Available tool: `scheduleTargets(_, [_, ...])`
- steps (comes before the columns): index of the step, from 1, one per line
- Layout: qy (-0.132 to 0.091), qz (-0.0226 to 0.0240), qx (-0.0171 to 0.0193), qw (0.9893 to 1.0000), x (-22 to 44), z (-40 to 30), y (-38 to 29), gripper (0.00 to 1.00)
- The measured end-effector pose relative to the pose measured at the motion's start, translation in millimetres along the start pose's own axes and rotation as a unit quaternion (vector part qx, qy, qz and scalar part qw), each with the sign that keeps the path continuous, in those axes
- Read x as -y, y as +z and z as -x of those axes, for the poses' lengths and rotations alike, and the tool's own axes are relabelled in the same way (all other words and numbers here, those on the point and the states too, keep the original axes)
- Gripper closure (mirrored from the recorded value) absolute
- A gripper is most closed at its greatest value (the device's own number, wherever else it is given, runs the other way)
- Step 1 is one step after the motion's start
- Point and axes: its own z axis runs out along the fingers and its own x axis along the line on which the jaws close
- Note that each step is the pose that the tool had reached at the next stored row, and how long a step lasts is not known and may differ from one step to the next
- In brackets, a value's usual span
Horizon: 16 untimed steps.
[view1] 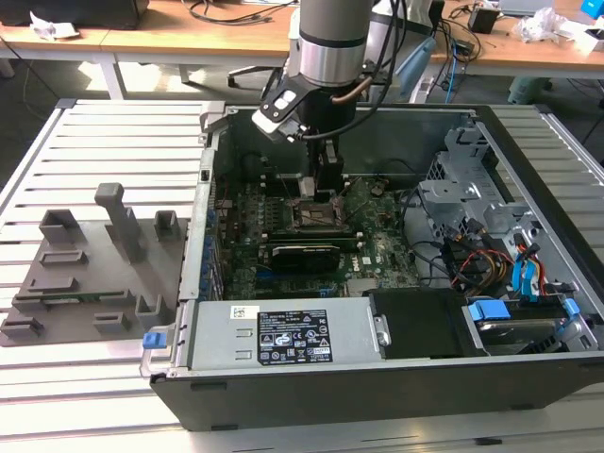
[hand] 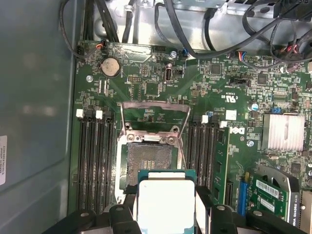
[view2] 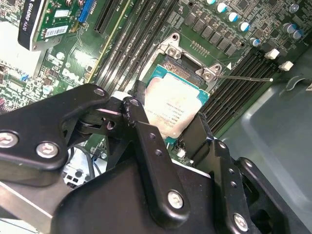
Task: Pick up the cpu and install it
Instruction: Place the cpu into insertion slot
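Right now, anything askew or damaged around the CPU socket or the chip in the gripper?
Nothing stands out. The gripper holds the small square silver-topped cpu by two opposite edges, roughly square to the open black-and-metal socket beneath it. The hinged metal load plate stands raised, and the socket bed looks empty, with no visible damage.

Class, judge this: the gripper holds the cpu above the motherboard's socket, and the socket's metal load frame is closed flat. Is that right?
Not quite. The load frame is flipped open, as the first wrist view shows, baring the empty socket. The gripper does hold the cpu above it.
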Motion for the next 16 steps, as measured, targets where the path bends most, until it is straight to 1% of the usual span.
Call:
scheduleTargets(5, [0.0,0.0,0.0002,1.0,0.0,-0.2,4.2,0.45])
scheduleTargets(7, [0.001,-0.0001,0.0002,1.0,-0.2,-0.4,6.8,0.45])
scheduleTargets(11, [0.002,-0.0002,0.0003,1.0,-2.6,-1.0,11.1,0.45])
scheduleTargets(16, [0.004,-0.0003,0.0007,1.0,-3.9,-5.4,15.0,0.45])
